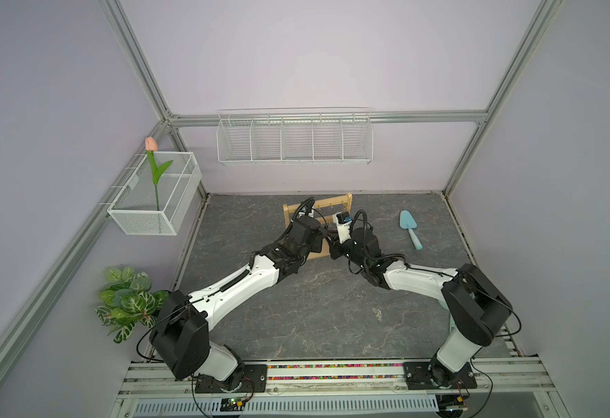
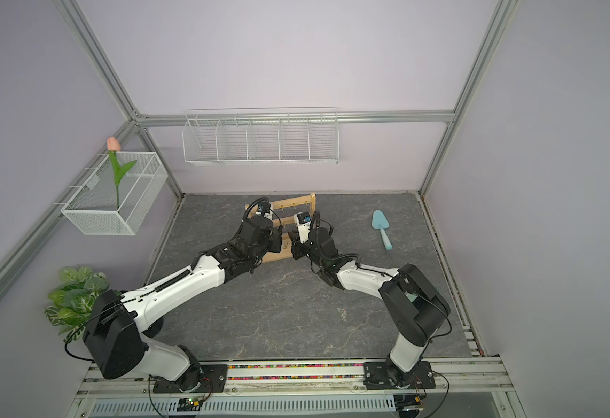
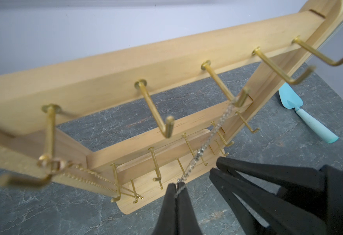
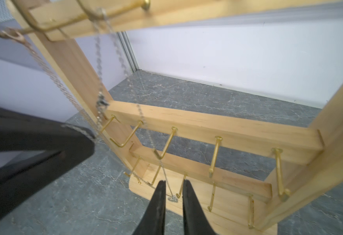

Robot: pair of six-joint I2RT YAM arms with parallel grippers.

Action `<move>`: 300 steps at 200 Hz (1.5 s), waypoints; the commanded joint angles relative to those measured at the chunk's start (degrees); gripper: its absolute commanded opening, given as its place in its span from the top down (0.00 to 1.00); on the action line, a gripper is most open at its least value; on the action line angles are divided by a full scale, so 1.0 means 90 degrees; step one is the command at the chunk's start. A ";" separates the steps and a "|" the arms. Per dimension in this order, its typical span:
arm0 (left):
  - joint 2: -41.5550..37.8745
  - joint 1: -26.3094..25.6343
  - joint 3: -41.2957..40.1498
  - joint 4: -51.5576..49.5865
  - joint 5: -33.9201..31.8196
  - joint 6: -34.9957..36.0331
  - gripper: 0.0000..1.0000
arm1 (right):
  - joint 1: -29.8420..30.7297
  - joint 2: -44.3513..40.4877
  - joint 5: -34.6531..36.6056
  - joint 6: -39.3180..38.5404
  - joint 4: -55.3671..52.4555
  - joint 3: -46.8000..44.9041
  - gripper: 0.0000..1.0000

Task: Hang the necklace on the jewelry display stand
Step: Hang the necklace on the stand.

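— Entry one, jewelry display stand (image 1: 336, 200)?
— Light wood, stood upright near the back of the grey tabletop (image 1: 296, 307), both arms at its front.
— Necklace (image 3: 213, 134)?
— Silver chain, draped over a hook (image 3: 223, 85) on the top bar, strands hanging down the front.
— Left gripper (image 3: 176, 186)?
— Clenched on one strand low down; the chain ran straight up to the hook.
— Right gripper (image 4: 173, 185)?
— Released, fingers parted. The other strand hung loose between them, its end near the wooden base.
— Other stock?
— Gold chain (image 3: 89, 175) hung from another hook of the same bar. Blue scoop (image 1: 410, 228) lay on the tabletop, apart from the stand, on the right arm's side.
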 commanded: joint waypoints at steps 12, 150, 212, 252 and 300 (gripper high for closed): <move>-0.0085 -0.0034 0.0211 -0.0131 -0.0038 -0.0021 1.00 | -0.0014 -0.0125 -0.0187 0.0084 0.0826 -0.0355 0.76; -0.0146 -0.0035 0.0232 -0.0114 -0.0044 0.0001 1.00 | -0.0005 0.0439 0.0023 0.0143 0.1181 0.0399 0.67; -0.0127 -0.0035 0.0223 -0.0087 -0.0034 0.0001 1.00 | -0.0012 0.0675 0.0062 0.0181 0.1246 0.0584 0.73; -0.0113 -0.0030 0.0229 -0.0082 -0.0044 -0.0003 1.00 | -0.0020 0.0726 -0.0025 0.0199 0.1335 0.0611 0.79; -0.0083 -0.0035 0.0252 -0.0091 -0.0088 -0.0037 1.00 | -0.0003 0.0636 -0.0093 0.0197 0.1443 0.0526 0.88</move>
